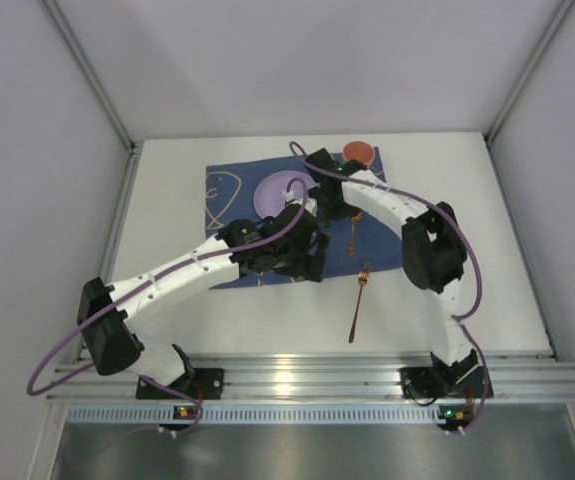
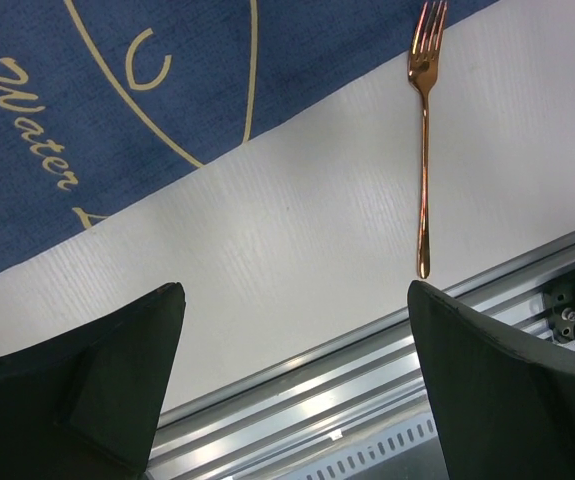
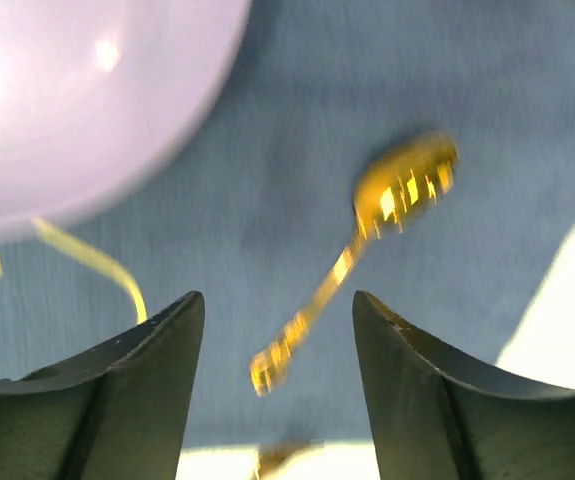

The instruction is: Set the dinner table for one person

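The white dinner table [image 1: 457, 230] holds a dark blue placemat [image 1: 229, 190] with a lavender plate [image 1: 275, 192] on it. A gold spoon [image 3: 387, 205] lies on the mat right of the plate; it also shows in the top view [image 1: 352, 235]. A copper fork [image 1: 358, 303] lies on the bare table in front of the mat. My right gripper [image 3: 277, 300] is open and empty, hovering over the spoon's handle end. My left gripper [image 2: 295, 290] is open and empty above the table's near strip, left of the fork [image 2: 424, 150].
An orange-red cup [image 1: 358, 152] stands at the mat's far right corner. The ribbed aluminium rail [image 1: 317, 375] runs along the near edge and shows in the left wrist view [image 2: 367, 390]. White walls enclose the table on three sides.
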### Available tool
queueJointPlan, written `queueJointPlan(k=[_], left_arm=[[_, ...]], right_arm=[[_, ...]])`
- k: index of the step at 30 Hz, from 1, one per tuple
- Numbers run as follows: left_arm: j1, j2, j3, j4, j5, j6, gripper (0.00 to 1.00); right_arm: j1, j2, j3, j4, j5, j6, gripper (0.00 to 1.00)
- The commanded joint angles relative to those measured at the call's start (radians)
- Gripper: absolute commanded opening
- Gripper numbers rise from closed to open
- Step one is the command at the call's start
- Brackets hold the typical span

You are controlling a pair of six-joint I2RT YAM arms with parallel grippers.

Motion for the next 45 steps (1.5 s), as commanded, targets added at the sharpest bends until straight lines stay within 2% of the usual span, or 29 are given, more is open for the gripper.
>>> queueJointPlan(k=[1, 6, 14, 21, 28, 31, 32, 33, 36, 41, 45], left_arm=[[0.003, 0.036, -0.015, 0.066, 0.058, 0.053, 0.98], [-0.031, 0.154, -0.005, 0.143, 0.124, 0.091, 0.98], [-0.079, 0.416, 0.116, 0.206, 0.187, 0.131, 0.94], [-0.105, 0.643, 0.292, 0.207, 0.230, 0.176, 0.91], [-0.122, 0.743, 0.409, 0.188, 0.211, 0.171, 0.85], [-0.122, 0.772, 0.413, 0.171, 0.161, 0.166, 0.70], [-0.123, 0.780, 0.406, 0.169, 0.148, 0.165, 0.60], [-0.126, 0.792, 0.400, 0.165, 0.123, 0.162, 0.56], [-0.143, 0.829, 0.386, 0.142, 0.059, 0.154, 0.48], [-0.171, 0.898, 0.389, 0.085, -0.041, 0.114, 0.40], [-0.181, 0.968, 0.395, 0.063, -0.075, 0.065, 0.29]], right_arm=[[0.007, -0.248, -0.072, -0.009, 0.060, 0.055, 0.64], [-0.014, -0.547, -0.267, -0.047, 0.089, 0.116, 0.80], [-0.099, -0.969, -0.581, -0.186, 0.146, 0.173, 0.89], [-0.171, -1.303, -0.712, -0.308, 0.145, 0.211, 0.98], [-0.175, -1.341, -0.680, -0.365, 0.134, 0.243, 1.00], [-0.175, -1.324, -0.658, -0.372, 0.142, 0.227, 1.00], [-0.175, -1.321, -0.648, -0.374, 0.143, 0.223, 1.00], [-0.175, -1.314, -0.645, -0.374, 0.146, 0.213, 1.00], [-0.175, -1.311, -0.638, -0.371, 0.146, 0.194, 1.00], [-0.175, -1.298, -0.638, -0.366, 0.117, 0.182, 1.00], [-0.175, -1.282, -0.632, -0.365, 0.093, 0.167, 1.00]])
